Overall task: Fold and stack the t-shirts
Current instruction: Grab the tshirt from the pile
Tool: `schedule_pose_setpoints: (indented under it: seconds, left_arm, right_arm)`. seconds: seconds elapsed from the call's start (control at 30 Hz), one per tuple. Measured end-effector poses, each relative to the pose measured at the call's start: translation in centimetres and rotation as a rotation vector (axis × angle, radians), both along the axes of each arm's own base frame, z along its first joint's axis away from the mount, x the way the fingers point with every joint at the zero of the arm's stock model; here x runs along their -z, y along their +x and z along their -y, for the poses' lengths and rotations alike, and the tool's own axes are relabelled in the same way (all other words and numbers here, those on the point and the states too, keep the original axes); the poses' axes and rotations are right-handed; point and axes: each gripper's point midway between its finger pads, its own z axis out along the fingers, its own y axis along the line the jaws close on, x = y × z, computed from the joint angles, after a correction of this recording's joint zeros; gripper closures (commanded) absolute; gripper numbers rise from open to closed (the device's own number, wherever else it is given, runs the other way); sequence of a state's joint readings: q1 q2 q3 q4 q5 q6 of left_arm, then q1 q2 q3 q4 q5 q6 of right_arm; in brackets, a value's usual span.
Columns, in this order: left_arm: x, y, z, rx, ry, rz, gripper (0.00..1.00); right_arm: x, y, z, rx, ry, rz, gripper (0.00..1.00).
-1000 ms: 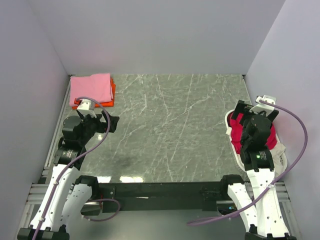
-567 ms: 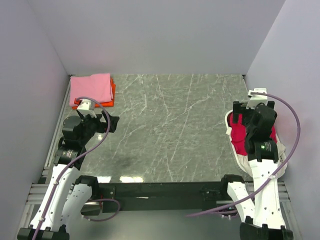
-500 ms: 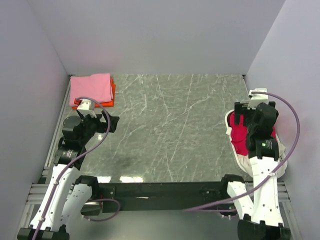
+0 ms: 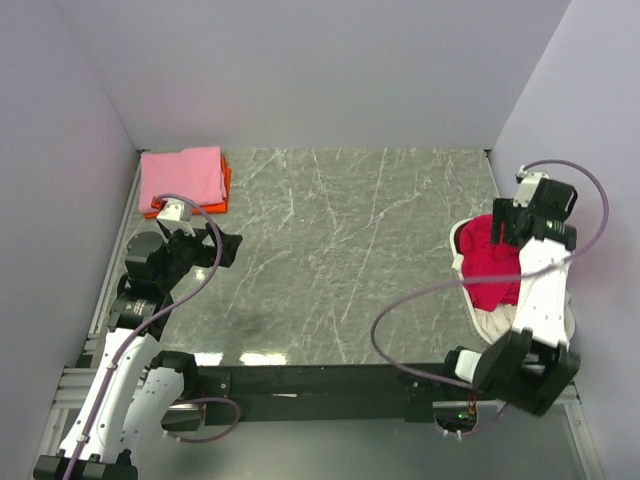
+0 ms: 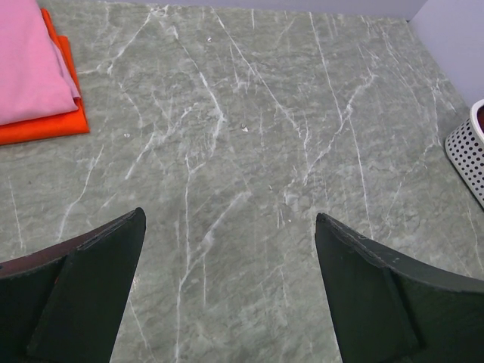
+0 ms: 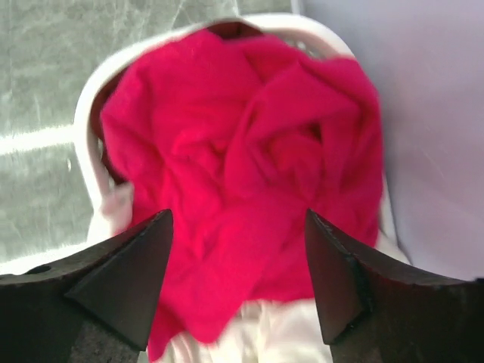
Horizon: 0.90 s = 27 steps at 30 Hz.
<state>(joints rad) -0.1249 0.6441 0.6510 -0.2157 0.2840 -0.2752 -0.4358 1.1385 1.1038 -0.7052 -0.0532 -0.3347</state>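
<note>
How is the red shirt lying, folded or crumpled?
Crumpled: the red shirt lies bunched in loose creases inside the white basket.

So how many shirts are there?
4: a pink shirt folded on an orange shirt, far left; a red shirt crumpled in the basket over a cream shirt. More may hide underneath.

Lab test booth: plain walls (image 4: pixel 300 70) around marble-look tabletop (image 4: pixel 340 250)

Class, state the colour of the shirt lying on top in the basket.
The shirt is crimson red; the right wrist view shows it best.
</note>
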Motion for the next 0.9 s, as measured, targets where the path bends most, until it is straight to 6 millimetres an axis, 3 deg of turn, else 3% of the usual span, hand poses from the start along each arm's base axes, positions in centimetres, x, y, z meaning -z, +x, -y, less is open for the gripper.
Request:
schedule_pose_setpoints:
  seconds: [0.13, 0.47, 0.57, 0.6, 0.7, 0.73, 0.9]
  left_arm:
    - [0.0, 0.0, 0.1, 0.003, 0.0, 0.001, 0.0]
    - [0.6, 0.3, 0.1, 0.003, 0.003, -0.023, 0.01]
    - [1.2, 0.5, 0.1, 0.002, 0.006, -0.044, 0.0]
    - [1.4, 0.5, 0.1, 0.002, 0.007, -0.052, 0.01]
    - [1.7, 0.5, 0.1, -0.002, 0.01, -0.066, 0.01]
    - [1.7, 0.4, 0.0, -0.004, 0.01, -0.065, 0.01]
    - [1.5, 0.4, -0.1, -0.013, 0.012, -0.056, 0.01]
  right_arm:
    - [2.4, 3.2, 1.0, 0.014, 0.071, -0.056, 0.28]
    - [6.3, 5.5, 3.5, 0.098, 0.058, -0.114, 0.31]
    - [8.3, 6.3, 4.2, 0.106, 0.057, -0.15, 0.44]
    - [9.1, 6.4, 4.3, 0.105, 0.059, -0.169, 0.61]
    - [10.4, 6.8, 4.7, 0.101, 0.055, -0.2, 0.92]
    - [10.6, 6.7, 4.8, 0.099, 0.05, -0.202, 0.98]
    - [8.3, 5.8, 4.5, 0.098, 0.011, -0.13, 1.0]
